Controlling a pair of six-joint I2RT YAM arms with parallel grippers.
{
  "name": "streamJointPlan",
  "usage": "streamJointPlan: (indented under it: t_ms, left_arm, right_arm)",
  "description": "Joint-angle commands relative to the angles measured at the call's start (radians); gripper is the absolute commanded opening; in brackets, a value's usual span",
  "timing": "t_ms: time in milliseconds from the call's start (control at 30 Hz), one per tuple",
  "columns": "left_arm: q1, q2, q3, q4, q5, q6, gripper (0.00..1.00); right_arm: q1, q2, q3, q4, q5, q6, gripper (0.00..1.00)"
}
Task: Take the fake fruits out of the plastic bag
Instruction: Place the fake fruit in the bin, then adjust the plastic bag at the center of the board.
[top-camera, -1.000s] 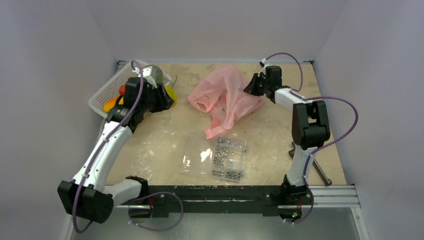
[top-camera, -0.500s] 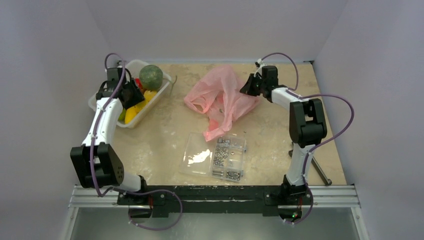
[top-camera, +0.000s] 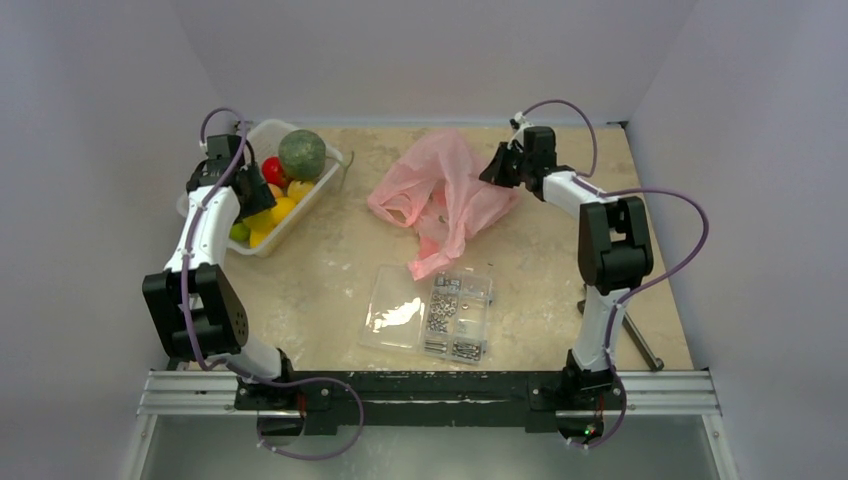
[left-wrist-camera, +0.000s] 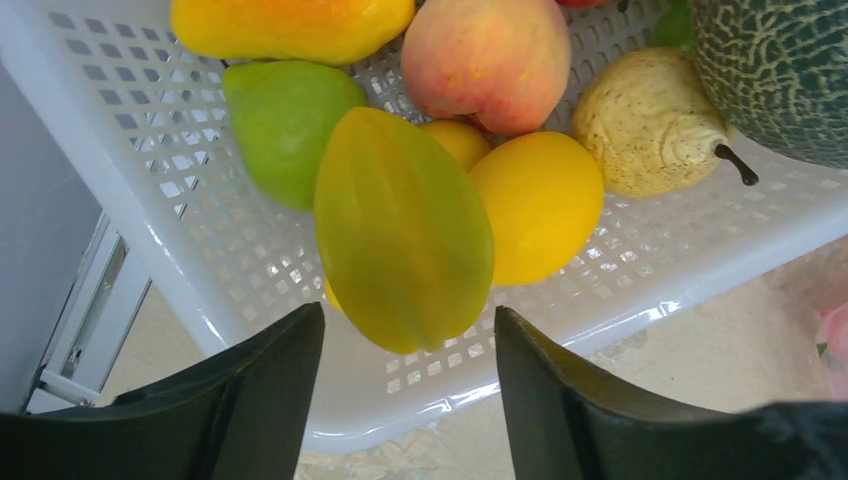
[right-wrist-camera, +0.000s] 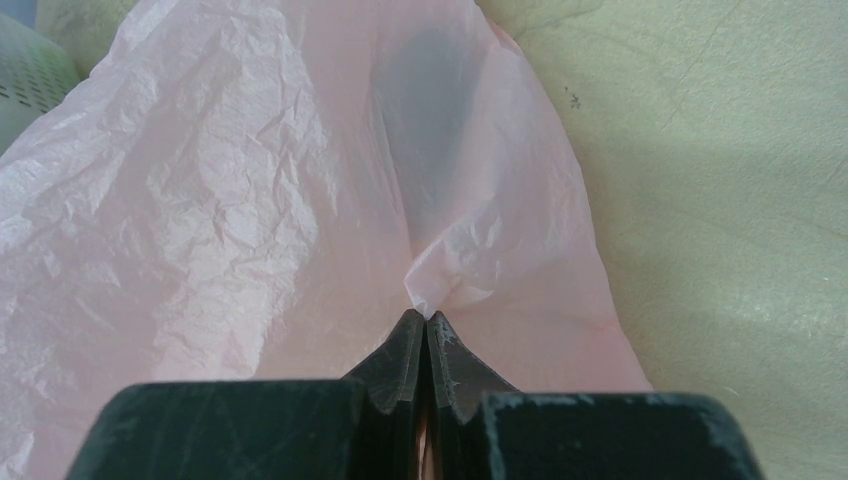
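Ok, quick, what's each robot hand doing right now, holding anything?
Left gripper: jaws open, empty.
Right gripper: jaws shut on the pink plastic bag.

The desk (top-camera: 320, 270) stands in a plain booth, closed in by a back wall (top-camera: 430, 50), a left wall (top-camera: 90, 150) and a right wall (top-camera: 760, 150), all smooth and pale lavender-grey. The desk top is beige and mottled like stone, with whitish scuffs and smears across it. An aluminium rail (top-camera: 660, 392) runs along its near edge, with a black bar (top-camera: 450, 385) lying along it. Below the rail lies a flat grey surface (top-camera: 450, 450). The light is soft and even, and the shadows are faint.
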Motion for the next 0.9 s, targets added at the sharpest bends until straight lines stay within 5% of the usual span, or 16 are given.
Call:
streamJointPlan:
  t_ms: [0, 233, 400, 633, 867]
  left_arm:
    - [0.022, -0.011, 0.046, -0.017, -0.046, 0.025, 0.67]
    - [0.021, -0.068, 0.025, -0.005, 0.039, 0.009, 0.73]
    - [0.007, -0.166, -0.042, 0.076, 0.242, -0.013, 0.72]
    - [-0.111, -0.223, -0.059, 0.091, 0.353, -0.010, 0.72]
    - [-0.230, -0.243, -0.088, 0.150, 0.516, -0.041, 0.71]
  right_arm:
    - [0.016, 0.003, 0.057, -0.036, 0.020, -0.048, 0.02]
    - [0.036, -0.027, 0.101, -0.176, 0.195, -0.126, 0.26]
    - [0.039, -0.064, 0.145, -0.284, 0.309, -0.163, 0.42]
    - [0.071, -0.147, 0.164, -0.371, 0.491, -0.168, 0.72]
    - [0.182, -0.308, 0.166, -0.440, 0.562, -0.220, 0.83]
